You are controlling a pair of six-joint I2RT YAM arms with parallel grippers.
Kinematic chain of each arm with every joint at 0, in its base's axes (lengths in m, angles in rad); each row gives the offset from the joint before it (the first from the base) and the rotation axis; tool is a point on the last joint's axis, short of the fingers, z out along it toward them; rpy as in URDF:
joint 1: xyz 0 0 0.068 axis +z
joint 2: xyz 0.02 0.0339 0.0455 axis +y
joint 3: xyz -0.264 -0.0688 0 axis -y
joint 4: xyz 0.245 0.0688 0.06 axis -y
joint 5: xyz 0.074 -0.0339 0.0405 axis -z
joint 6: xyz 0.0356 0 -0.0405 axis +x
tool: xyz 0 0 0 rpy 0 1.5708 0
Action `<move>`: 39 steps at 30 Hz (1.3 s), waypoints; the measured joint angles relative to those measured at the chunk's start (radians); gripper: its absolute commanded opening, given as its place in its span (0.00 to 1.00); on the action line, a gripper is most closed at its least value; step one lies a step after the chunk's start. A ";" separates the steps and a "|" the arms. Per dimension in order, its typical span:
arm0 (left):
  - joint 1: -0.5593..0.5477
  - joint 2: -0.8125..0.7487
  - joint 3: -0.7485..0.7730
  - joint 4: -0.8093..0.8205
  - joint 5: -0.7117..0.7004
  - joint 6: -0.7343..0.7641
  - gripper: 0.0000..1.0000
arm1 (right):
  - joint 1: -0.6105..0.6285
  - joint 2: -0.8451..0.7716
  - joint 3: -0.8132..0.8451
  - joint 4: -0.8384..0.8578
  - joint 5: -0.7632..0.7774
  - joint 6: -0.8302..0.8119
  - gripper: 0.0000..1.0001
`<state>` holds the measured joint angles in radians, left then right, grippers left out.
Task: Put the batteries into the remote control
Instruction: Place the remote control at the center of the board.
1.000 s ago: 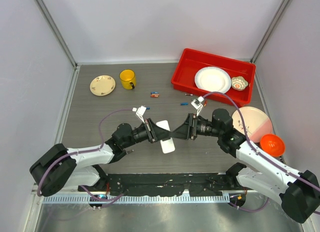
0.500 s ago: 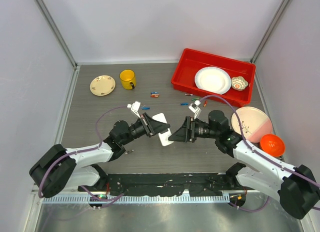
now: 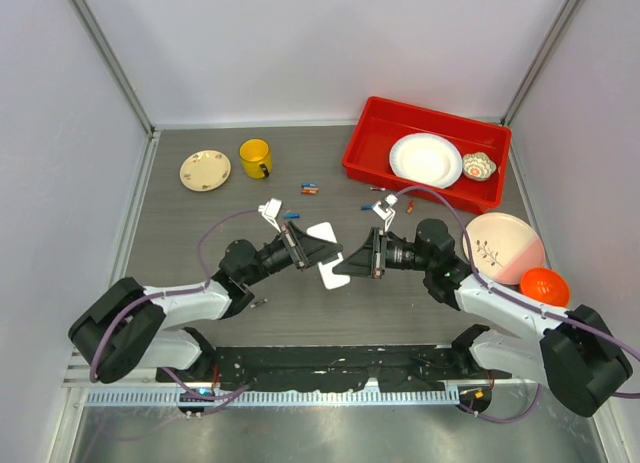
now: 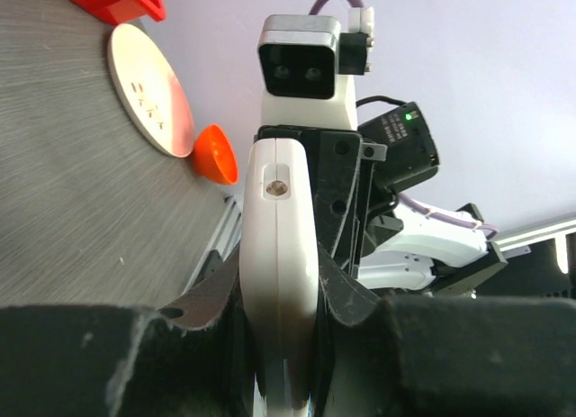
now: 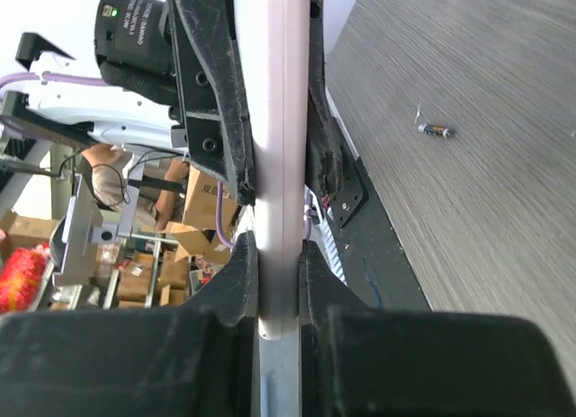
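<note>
The remote control (image 3: pixel 325 243) shows its plain white back and hangs above the middle of the table, between both arms. My left gripper (image 3: pixel 316 253) is shut on its left end, and in the left wrist view the remote control's white edge (image 4: pixel 279 246) runs up between that gripper's (image 4: pixel 281 295) pads. My right gripper (image 3: pixel 346 266) is shut on the opposite end, its pads pressed flat against the remote control (image 5: pixel 283 120) at the gripper's (image 5: pixel 280 266) tips. Several batteries (image 3: pixel 309 189) lie loose on the table behind, and one battery (image 5: pixel 435 129) shows in the right wrist view.
A red bin (image 3: pixel 372 131) at the back right holds a white plate (image 3: pixel 425 159) and a small patterned bowl (image 3: pixel 479 166). A pink-and-white plate (image 3: pixel 505 245) and an orange bowl (image 3: pixel 545 286) sit at the right. A yellow mug (image 3: pixel 256 158) and a cream saucer (image 3: pixel 205 169) stand back left.
My right gripper has shut on the remote control's end. Both arms have shifted slightly away from the bases, and the remote control has been raised and turned between them.
</note>
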<state>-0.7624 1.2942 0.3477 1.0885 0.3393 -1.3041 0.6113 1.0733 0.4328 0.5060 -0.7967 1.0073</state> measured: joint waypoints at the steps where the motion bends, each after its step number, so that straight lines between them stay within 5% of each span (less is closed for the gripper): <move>1: 0.004 0.001 0.000 0.013 0.007 -0.010 0.19 | -0.003 0.007 -0.005 0.032 -0.013 0.011 0.01; 5: 0.005 0.001 0.000 0.037 0.008 -0.005 0.65 | -0.005 -0.002 -0.003 0.045 -0.027 0.006 0.01; 6: 0.005 0.000 0.001 0.032 -0.002 0.004 0.99 | -0.001 -0.015 0.011 -0.022 -0.023 -0.024 0.01; 12: 0.022 -0.135 0.002 -0.134 -0.115 0.067 1.00 | 0.010 -0.066 0.243 -0.587 0.156 -0.319 0.01; 19: 0.038 -0.442 0.024 -0.549 -0.398 0.161 1.00 | 0.052 0.097 0.557 -1.124 0.825 -0.547 0.01; 24: 0.038 -0.557 0.017 -0.801 -0.505 0.179 1.00 | 0.123 0.383 0.651 -1.327 1.221 -0.593 0.01; 32: 0.038 -0.726 -0.072 -1.009 -0.542 0.177 1.00 | 0.169 0.679 0.734 -1.454 1.461 -0.612 0.01; 39: 0.038 -0.829 -0.080 -1.119 -0.561 0.184 1.00 | 0.278 0.839 0.825 -1.455 1.511 -0.610 0.44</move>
<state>-0.7242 0.4652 0.2680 -0.0307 -0.2214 -1.1202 0.8894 1.9121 1.2579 -0.9493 0.7147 0.3969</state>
